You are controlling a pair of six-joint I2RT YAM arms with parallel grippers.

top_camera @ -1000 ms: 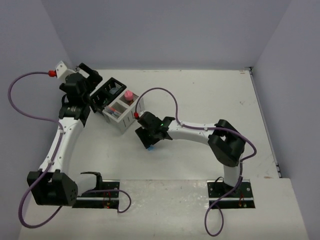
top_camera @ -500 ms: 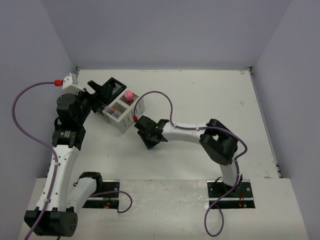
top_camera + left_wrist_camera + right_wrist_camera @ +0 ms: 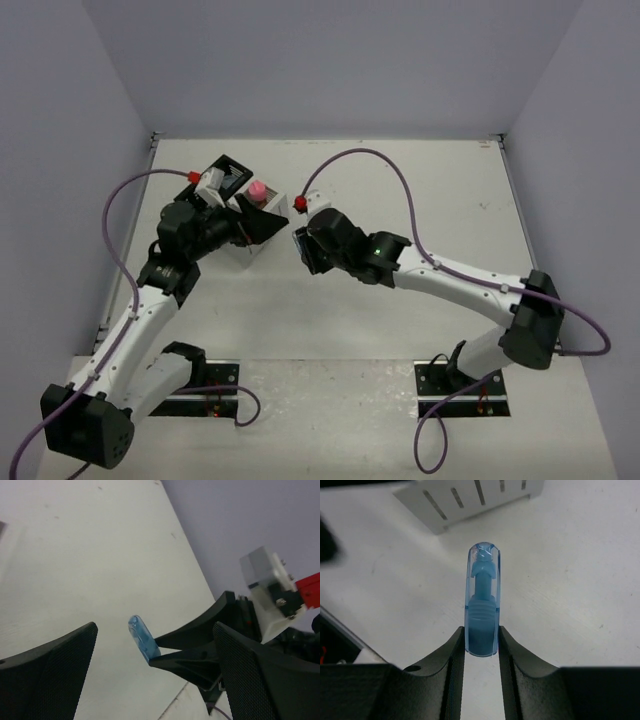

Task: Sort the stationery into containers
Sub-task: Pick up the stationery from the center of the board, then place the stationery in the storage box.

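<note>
My right gripper (image 3: 481,647) is shut on a short blue stick (image 3: 481,600), which points out past the fingertips above the table. In the top view that gripper (image 3: 303,248) hangs just right of the white container (image 3: 244,247). The black container (image 3: 228,172) stands behind the white one. A pink-capped bottle (image 3: 257,189) stands upright in the white container. My left gripper (image 3: 262,226) is open over the white container's near end, hiding much of it. Between its wide-apart fingers (image 3: 50,672) the left wrist view shows the blue stick (image 3: 144,639) and the right gripper's fingers (image 3: 192,652).
The slatted wall of the white container (image 3: 470,500) lies just beyond the stick's tip. Purple cables (image 3: 360,160) arch over both arms. The table's far edge meets the back wall (image 3: 330,137), and side walls close in left and right.
My right gripper closed on the blue stick, lifted it off the table and swung up toward the white container. The left arm swung right, over the white container, staying open.
</note>
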